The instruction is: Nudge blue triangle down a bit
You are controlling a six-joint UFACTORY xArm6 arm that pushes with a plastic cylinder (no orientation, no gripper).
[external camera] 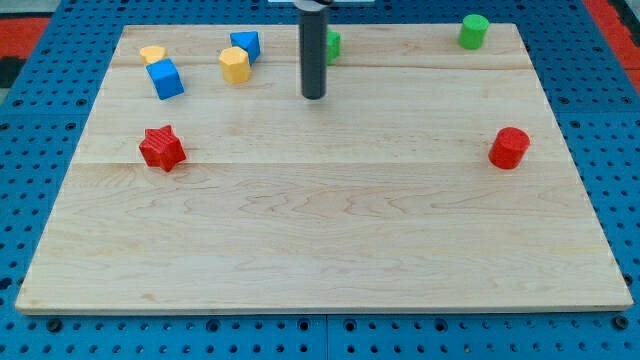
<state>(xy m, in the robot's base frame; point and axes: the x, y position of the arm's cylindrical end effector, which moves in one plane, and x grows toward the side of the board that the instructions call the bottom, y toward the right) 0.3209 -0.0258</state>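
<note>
Wooden table (320, 230) on a blue perforated base (30, 120), carrying eight small coloured blocks. The arm ends in a straight dark rod and carries no jaws, so no spread or pinch can be reported. My tip (314, 97) rests on the table near the view's top, slightly left of centre.

The blue triangle (246, 45) lies to the view's upper left of my tip, apart from it, close to the table's top edge. A yellow hexagonal block (234, 65) sits just beside the blue triangle on its lower-left side; whether they touch cannot be told. Further to the view's left of my tip stands a blue cube (166, 79), with a second yellow block (152, 54) just above it.

A green block (332, 44) is partly hidden behind the rod, immediately above and right of my tip. A green cylinder (474, 31) lies well off to the upper right. A red star (161, 148) lies to the lower left of my tip, and a red cylinder (509, 148) to the lower right, both well apart from it.
</note>
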